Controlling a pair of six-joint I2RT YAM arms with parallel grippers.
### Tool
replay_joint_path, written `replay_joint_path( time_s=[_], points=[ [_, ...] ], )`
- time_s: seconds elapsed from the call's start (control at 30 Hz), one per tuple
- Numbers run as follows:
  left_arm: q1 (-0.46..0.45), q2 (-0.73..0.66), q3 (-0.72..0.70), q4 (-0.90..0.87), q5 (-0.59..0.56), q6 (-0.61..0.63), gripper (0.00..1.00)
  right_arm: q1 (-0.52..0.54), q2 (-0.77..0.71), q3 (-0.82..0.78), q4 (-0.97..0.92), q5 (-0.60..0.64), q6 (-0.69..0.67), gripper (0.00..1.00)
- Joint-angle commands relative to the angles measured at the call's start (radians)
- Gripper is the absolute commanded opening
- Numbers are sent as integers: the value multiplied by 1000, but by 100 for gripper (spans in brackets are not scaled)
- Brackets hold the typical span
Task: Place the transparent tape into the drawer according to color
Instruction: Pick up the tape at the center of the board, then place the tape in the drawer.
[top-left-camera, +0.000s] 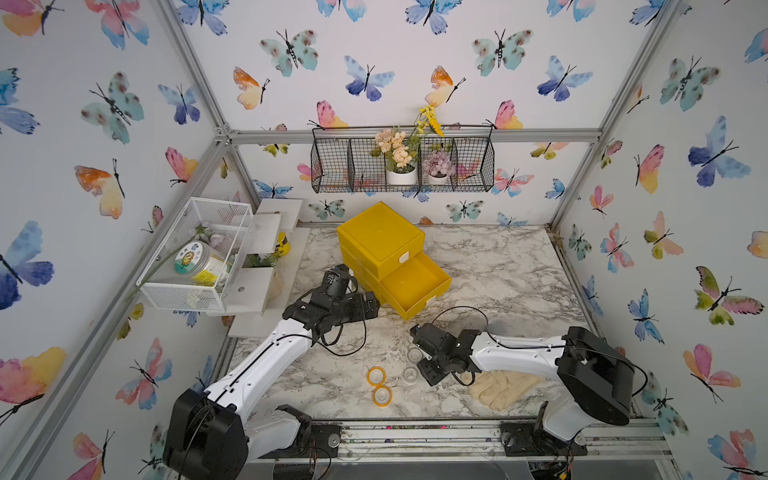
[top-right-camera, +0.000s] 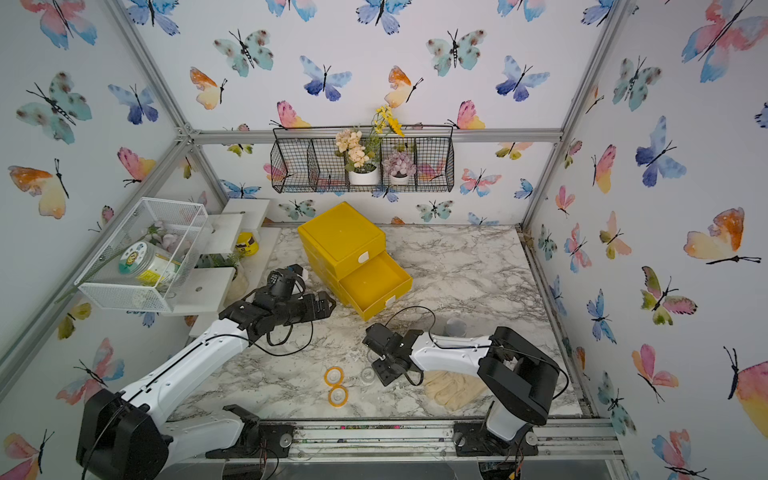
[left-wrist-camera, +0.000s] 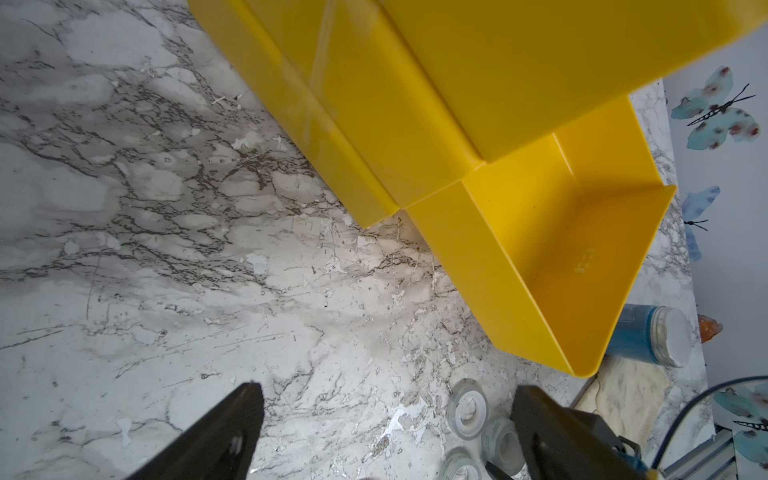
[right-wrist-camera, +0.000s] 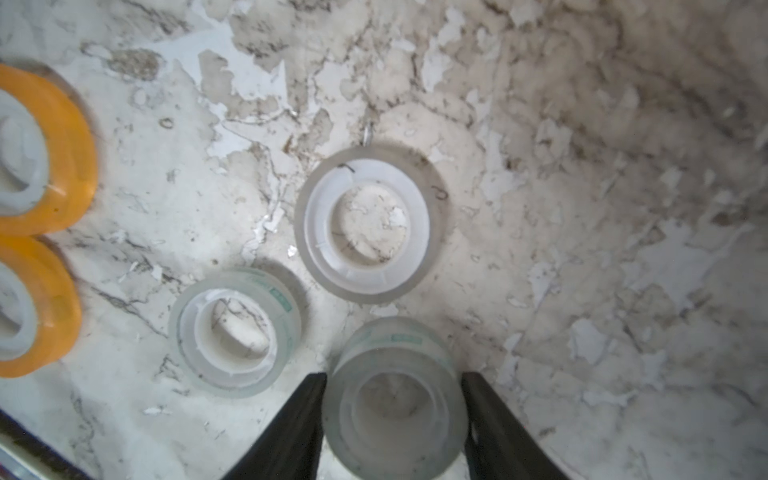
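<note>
**Right claw grips a clear tape roll; left claw open beside the drawer**

In both top views the left claw (top-left-camera: 371, 304) sits left of centre, just beside the yellow cabinet (top-left-camera: 380, 237). Its fingers are spread wide with nothing between them. One drawer (top-left-camera: 417, 286) of the cabinet stands pulled out toward the middle of the frame.

Below it, at lower centre on the marble table (top-left-camera: 498, 270), two orange rolls (top-left-camera: 376, 376) lie flat and touch each other. Just right of them lie the clear rolls (top-left-camera: 410, 374).

The right wrist view shows three clear rolls. Two lie flat on the table. The third, the held roll (right-wrist-camera: 395, 415), is at bottom centre between the fingers of the right claw (right-wrist-camera: 394, 376), which press on both its sides. Whether it is off the table cannot be told.

Further right in a top view, a cream glove (top-left-camera: 503, 388) lies partly under the right arm.
</note>
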Motion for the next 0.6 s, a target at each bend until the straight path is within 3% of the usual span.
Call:
replay_joint_path(
  time_s=[0.0, 0.17, 0.57],
  points=[
    [-1, 4, -10, -7, -10, 14, 99, 7, 7, 4, -35, 43, 18, 49],
    [-1, 5, -9, -7, -7, 13, 99, 7, -35, -14, -10, 34, 39, 41],
    [-1, 2, -9, -3, -2, 12, 99, -31, -330, 68, -42, 66, 21, 37]
  ],
)
